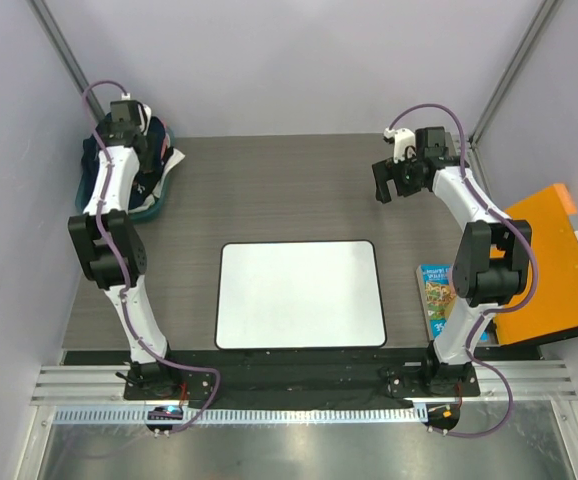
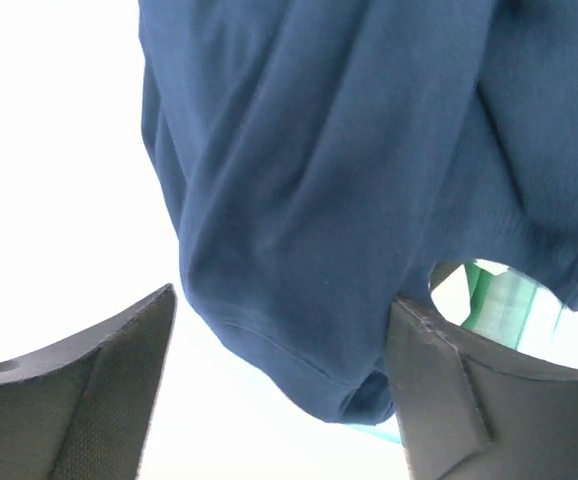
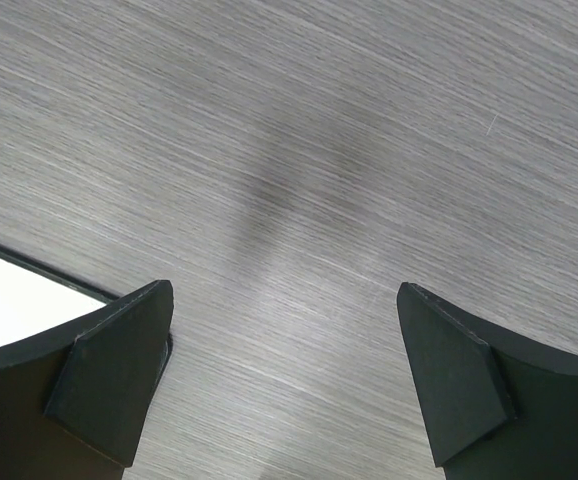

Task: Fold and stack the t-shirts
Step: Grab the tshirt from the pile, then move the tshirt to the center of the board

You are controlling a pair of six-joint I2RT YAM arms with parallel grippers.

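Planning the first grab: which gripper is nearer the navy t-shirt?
Left. The left gripper hangs right at the navy t-shirt in the far-left corner; the right gripper hovers over the table at far right.

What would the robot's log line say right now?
grasp: not yet made | left tool: open, close to navy t-shirt | right tool: open, holding nothing, over table

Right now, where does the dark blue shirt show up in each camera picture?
Top external: navy t-shirt bunched in the far left corner of the table.
Left wrist: it fills the upper middle and right.
Right wrist: not in it.
Shared landmark: the white mat, whose corner shows at the right wrist view's left edge.
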